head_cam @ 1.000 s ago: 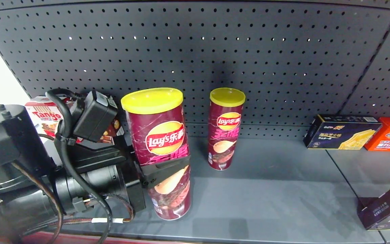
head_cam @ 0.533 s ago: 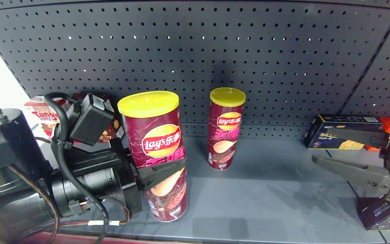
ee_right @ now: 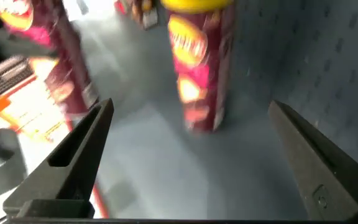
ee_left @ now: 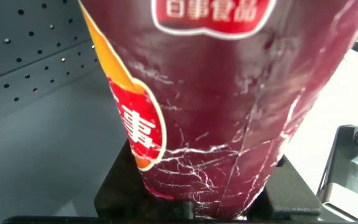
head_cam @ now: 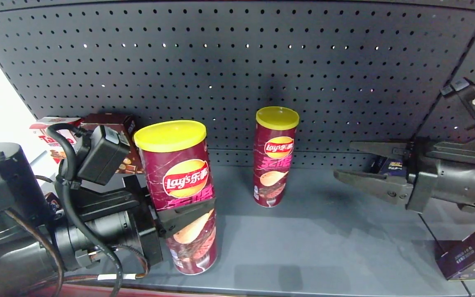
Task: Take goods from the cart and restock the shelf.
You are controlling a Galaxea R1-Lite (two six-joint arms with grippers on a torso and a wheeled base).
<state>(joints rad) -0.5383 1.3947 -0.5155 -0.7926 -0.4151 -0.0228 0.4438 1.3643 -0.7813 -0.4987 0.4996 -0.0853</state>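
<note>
Grips a chip can [head_cam: 179,173] low on its body with the left gripper [head_cam: 186,211], near the front left edge of the shelf [head_cam: 324,247]; holds the right gripper [head_cam: 343,159] spread wide and grasping nothing above the shelf's right side.

Shows just one finger [head_cam: 188,208] of the left gripper across the label, with the other hidden behind the can. Cannot tell whether the can's base rests on the shelf or hangs just above it. Leaves a second chip can [head_cam: 274,156] upright farther back, near the pegboard [head_cam: 262,62] and well apart from both grippers. Hides much of a wafer box [head_cam: 45,123] and a brown box [head_cam: 109,121] behind the left arm at the back left corner. Cuts off a dark box [head_cam: 468,253] at the front right. Covers most of another box [head_cam: 390,166] behind the right gripper.
</note>
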